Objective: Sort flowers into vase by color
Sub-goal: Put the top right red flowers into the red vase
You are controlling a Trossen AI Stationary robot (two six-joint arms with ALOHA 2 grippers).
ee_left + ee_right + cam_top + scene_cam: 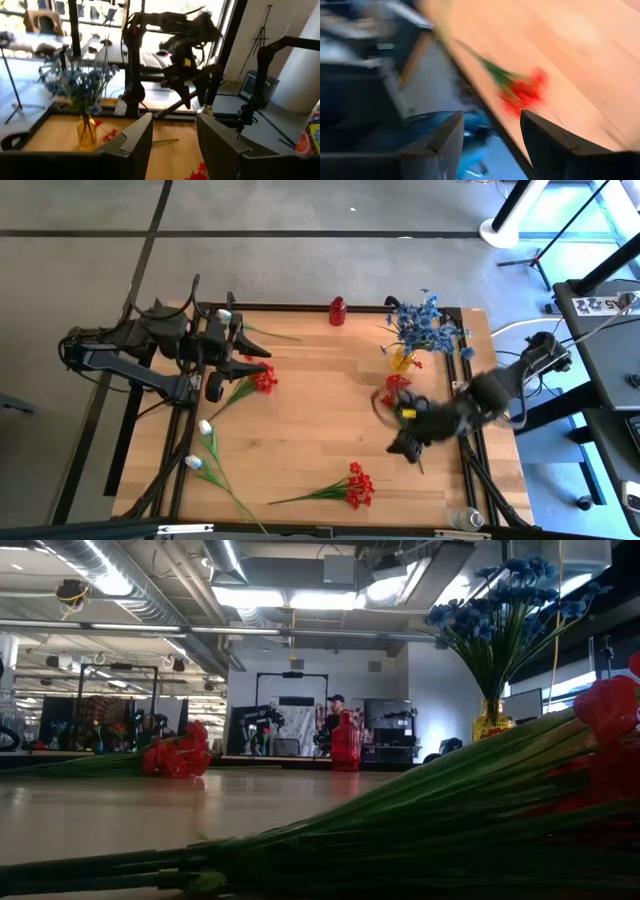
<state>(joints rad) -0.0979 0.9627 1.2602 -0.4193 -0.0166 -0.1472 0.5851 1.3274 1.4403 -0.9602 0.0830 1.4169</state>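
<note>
Blue flowers (425, 325) stand in a yellow vase (402, 361) at the far right, and a red vase (338, 310) stands at the far edge. Red flowers lie flat on the table at the left (262, 378), by the yellow vase (396, 386) and near the front (355, 485). Two white flowers (204, 428) lie at the front left. My right gripper (405, 445) hangs open over the right side of the table. In its wrist view a red flower (525, 91) lies ahead of the empty fingers. My left gripper (240, 360) waits open at the far left.
A lone white flower (270, 333) lies near the far left corner. The black frame rail (470, 380) runs along the table's right edge, close to my right arm. Bare wood (310, 420) lies in the middle. A clear bottle (466, 519) sits at the front right corner.
</note>
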